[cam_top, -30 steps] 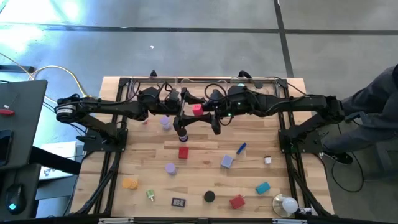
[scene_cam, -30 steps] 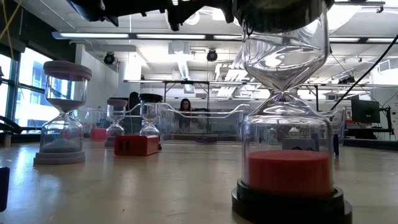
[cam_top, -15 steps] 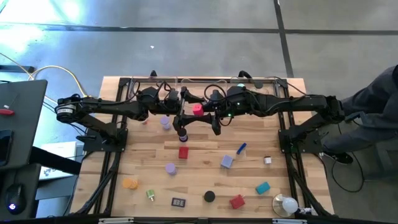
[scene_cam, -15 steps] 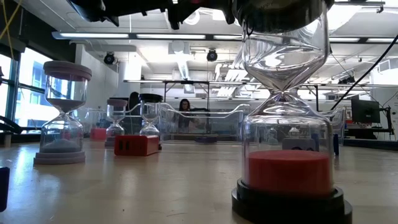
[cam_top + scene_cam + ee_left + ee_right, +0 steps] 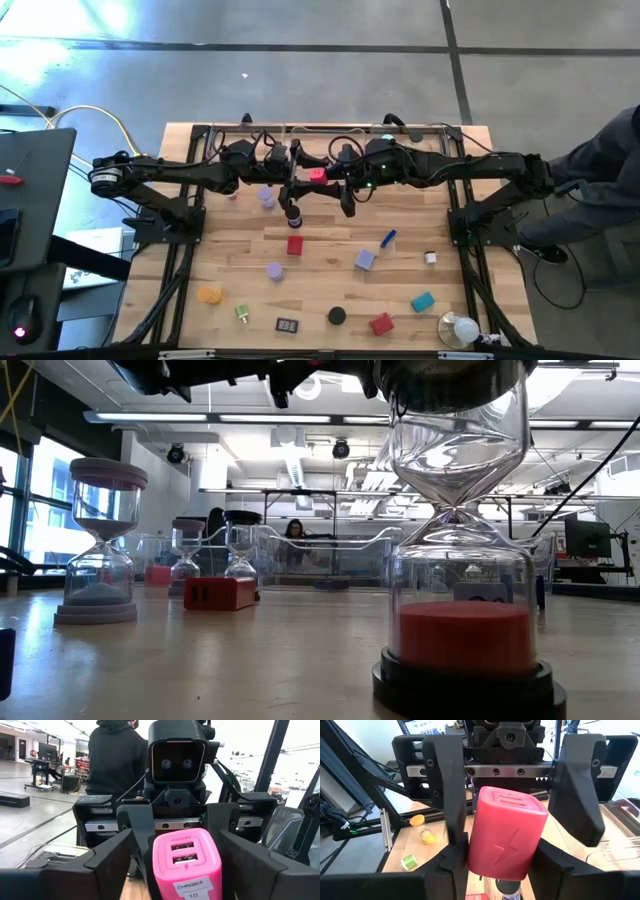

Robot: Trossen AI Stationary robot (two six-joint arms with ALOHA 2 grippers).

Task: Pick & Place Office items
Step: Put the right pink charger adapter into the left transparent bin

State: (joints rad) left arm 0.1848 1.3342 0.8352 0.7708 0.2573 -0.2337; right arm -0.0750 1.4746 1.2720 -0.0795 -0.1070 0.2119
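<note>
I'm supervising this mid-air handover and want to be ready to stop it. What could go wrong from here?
1. The right gripper holds the pink charger block, while the left gripper only flanks it, with a gap showing. Letting go too soon would drop it.
2. An hourglass stands almost directly beneath, and a falling block could topple it.
3. The grippers face each other closely, so any advance risks a collision.

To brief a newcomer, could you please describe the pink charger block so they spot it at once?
Over the far middle of the wooden table, the two arms meet. The pink charger block hangs there in the right end effector; unlike the red block nearby, it is airborne, with two USB slots.
</note>
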